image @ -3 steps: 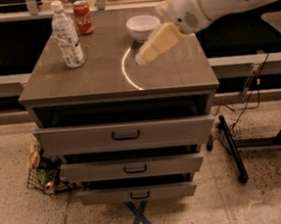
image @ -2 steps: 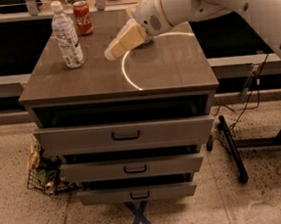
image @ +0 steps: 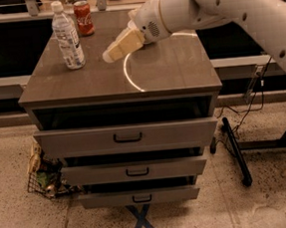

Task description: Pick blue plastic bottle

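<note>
Approach step of the pick. The bottle [image: 68,37], clear with a white cap and a pale label, stands upright at the far left of the cabinet top [image: 169,76]. A red can [image: 83,17] stands just beyond it, to its right. The gripper [image: 108,57] hangs above the cabinet top, right of the bottle and apart from it, its tip pointing left and down toward the bottle's lower half. Whether the gripper is open or closed cannot be told from this view; it holds nothing. The white arm [image: 233,5] reaches in from the far right. Judged next move: open the gripper if needed, travel left until it straddles the bottle's body, keep clear of the can, then close.
</note>
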